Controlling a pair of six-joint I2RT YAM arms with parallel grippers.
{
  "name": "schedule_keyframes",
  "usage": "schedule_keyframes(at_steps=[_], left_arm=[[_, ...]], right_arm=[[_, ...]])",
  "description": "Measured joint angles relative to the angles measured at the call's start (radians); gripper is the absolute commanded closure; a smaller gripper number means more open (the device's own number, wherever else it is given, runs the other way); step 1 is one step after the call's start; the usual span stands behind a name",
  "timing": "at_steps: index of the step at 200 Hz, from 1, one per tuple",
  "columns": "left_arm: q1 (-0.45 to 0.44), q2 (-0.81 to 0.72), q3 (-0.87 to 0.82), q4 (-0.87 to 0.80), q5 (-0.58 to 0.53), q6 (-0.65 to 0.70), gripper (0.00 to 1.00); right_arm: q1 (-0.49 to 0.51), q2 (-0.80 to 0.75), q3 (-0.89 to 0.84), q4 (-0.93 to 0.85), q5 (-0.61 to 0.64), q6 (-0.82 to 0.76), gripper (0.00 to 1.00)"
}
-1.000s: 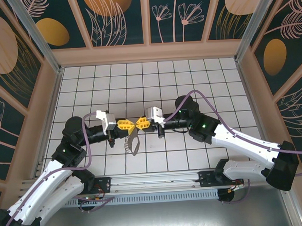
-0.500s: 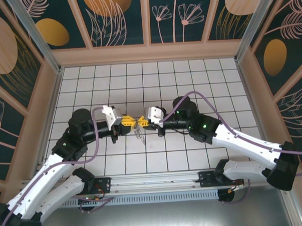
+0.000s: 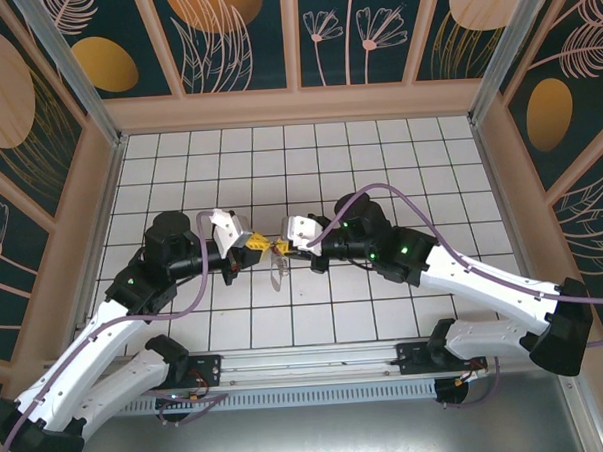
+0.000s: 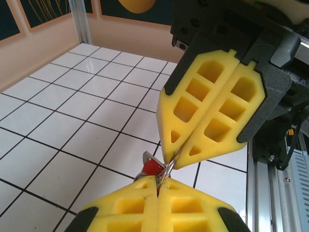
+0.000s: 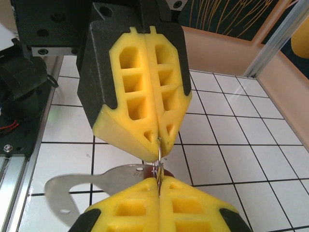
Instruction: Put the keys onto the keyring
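Looking from the left wrist, the left gripper sits at the bottom edge with its yellow fingers pressed flat together. The right gripper comes down from the upper right, also closed. Both tips pinch the thin wire of the keyring, and a red-headed piece hangs just left of it. That red piece is plain here but is barely a dark sliver in the right wrist view. The right wrist view instead shows a flat silvery key stretching left from the pinch point, with a cut-out near its far end, above the white tiled floor.

From above, the two grippers meet tip to tip at the middle of the frame, and a pale shape dangles just below them. The wire itself is too fine to make out there.

Compared with a second ago, the left elbow has shifted toward the upper right, so the gripper now slants down to the right instead of lying level. The dangling metal looks shorter and sits closer under the tips.
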Motion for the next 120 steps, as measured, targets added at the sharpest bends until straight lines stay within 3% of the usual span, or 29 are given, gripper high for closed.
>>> schedule_keyframes(at_steps=[20,82,95,120], left_arm=[[0.001,-0.019,-0.018,0.011,0.018,-0.009,1.00],[0.000,-0.031,-0.030,0.021,0.037,-0.015,0.82],[0.000,-0.031,-0.030,0.028,0.046,-0.015,0.82],[0.000,-0.024,-0.030,0.029,0.058,-0.011,0.94]], right_arm=[[0.002,0.000,0.003,-0.005,-0.001,0.000,1.00],[0.017,0.020,0.030,-0.048,-0.012,-0.005,1.00],[0.021,0.031,0.037,-0.058,-0.014,-0.008,1.00],[0.026,0.046,0.043,-0.075,-0.012,-0.008,1.00]])
